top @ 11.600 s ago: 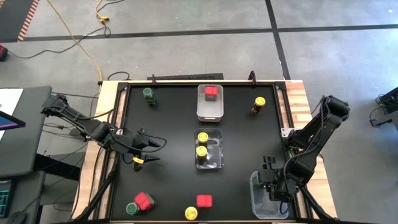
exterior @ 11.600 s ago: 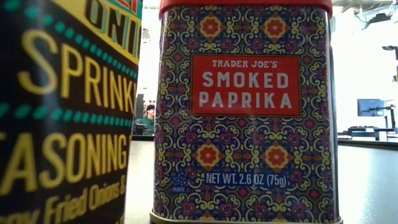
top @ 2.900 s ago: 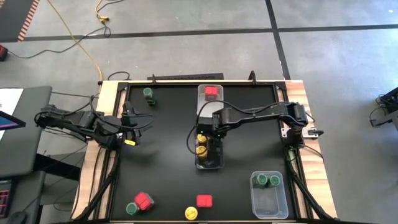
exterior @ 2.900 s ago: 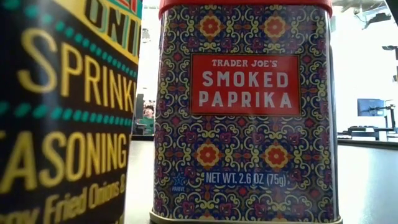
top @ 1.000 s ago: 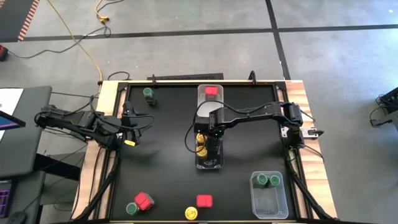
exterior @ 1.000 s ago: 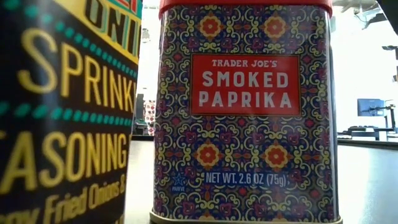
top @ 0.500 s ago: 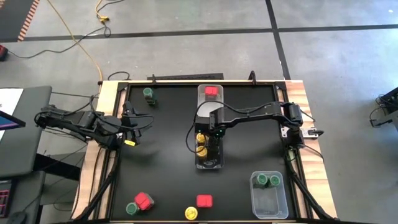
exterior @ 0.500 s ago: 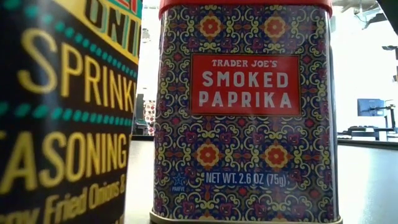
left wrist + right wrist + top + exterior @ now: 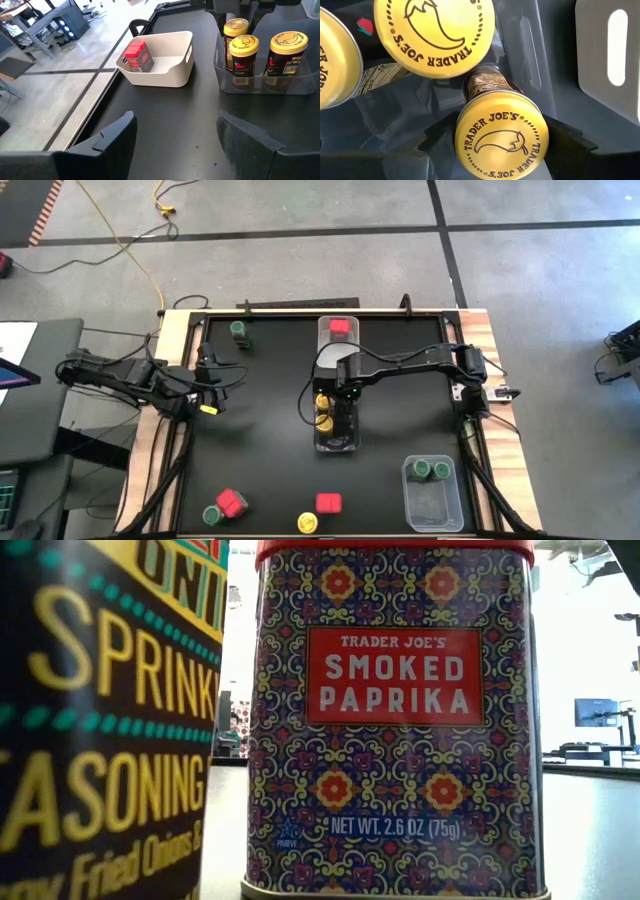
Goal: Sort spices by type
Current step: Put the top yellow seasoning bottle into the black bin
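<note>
My right gripper [image 9: 502, 137] has its fingers partly open on either side of a yellow-lidded jar [image 9: 501, 135] inside the clear bin [image 9: 337, 442] at the middle of the high view, beside two other yellow jars [image 9: 243, 44]. My left gripper [image 9: 175, 137] waits partly open and empty at the left edge of the table [image 9: 270, 470].

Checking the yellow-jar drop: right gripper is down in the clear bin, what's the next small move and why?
Probably open the right gripper and lift straight up. Its fingers sit on either side of a yellow-lidded jar that is already down in the clear bin, upright beside two other yellow jars. The placement looks done, and a straight lift should avoid knocking the neighbours.
</note>
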